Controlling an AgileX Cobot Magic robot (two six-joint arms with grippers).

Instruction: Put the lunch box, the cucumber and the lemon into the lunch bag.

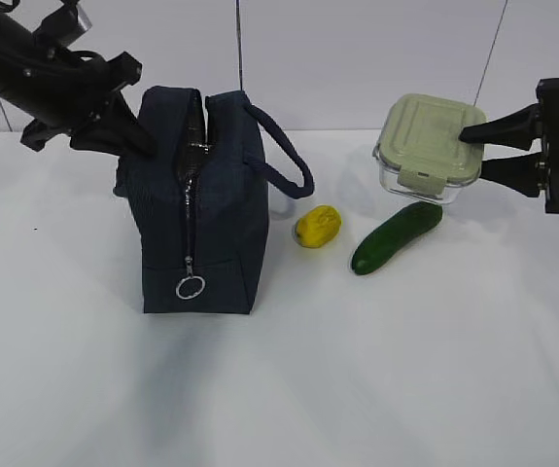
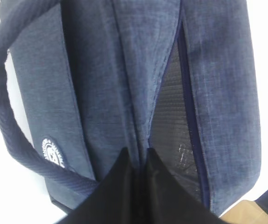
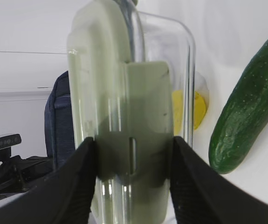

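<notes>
Gripping the lunch box (image 1: 428, 144) across lid and base, the right end effector (image 3: 133, 158) has its two fingers pressed to either side of the container, which hangs tilted clear of the desk (image 1: 376, 389), well to the right of the lunch bag (image 1: 201, 209). The left end effector (image 2: 138, 161) is clenched on the fabric at the bag's top left edge, its fingers pinched together on a fold beside the open zipper slit, where the dark lining shows. The bag stands upright on its end, the zipper run down its near face to the silver ring pull (image 1: 191, 287) near the bottom, one loop handle (image 1: 284, 156) drooping toward the lemon (image 1: 318, 226). The lemon lies just right of the bag; the cucumber (image 1: 396, 236) lies farther right, below the lunch box, clear of it. The step in hand looks like the first of three: carrying the box to the bag, with nothing yet visibly inside. The next move calls for the left arm to pull its side of the mouth wider while the right arm brings the box over the gap; the opening looks narrow for the box, so turning it edge-on to the slit may be needed, and it could snag on the handle.
</notes>
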